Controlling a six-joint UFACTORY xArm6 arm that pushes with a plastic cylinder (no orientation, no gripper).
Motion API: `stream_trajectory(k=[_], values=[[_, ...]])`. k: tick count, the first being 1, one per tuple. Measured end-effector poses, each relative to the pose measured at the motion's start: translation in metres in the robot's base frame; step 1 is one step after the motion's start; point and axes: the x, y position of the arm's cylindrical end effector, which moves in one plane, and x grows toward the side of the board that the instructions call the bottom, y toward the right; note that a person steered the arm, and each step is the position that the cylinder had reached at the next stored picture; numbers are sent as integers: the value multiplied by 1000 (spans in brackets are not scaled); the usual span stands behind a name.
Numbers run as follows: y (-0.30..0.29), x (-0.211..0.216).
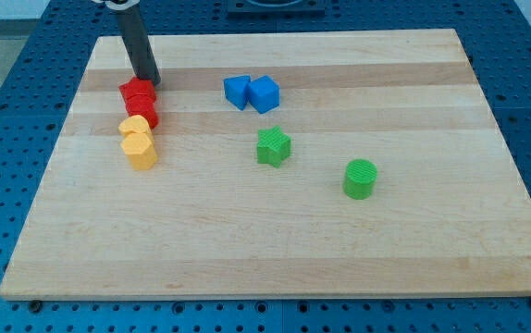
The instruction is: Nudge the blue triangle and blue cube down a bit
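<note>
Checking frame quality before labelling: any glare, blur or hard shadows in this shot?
Camera view: even, soft lighting; mild sheen across the wooden board, no blown-out glare. The rod is slightly soft; my tip sits just above the red blocks. The blue pair and green cylinder are sharp, with faint shadows only.

I see pale wooden board (275, 240) lying on blue table full of little holes (25, 65). Light bright, even.
</note>
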Motion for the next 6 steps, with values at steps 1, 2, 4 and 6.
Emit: stream_trajectory(k=[1,2,4,6], values=[[0,0],[3,-23],[61,-15],[130,4]])
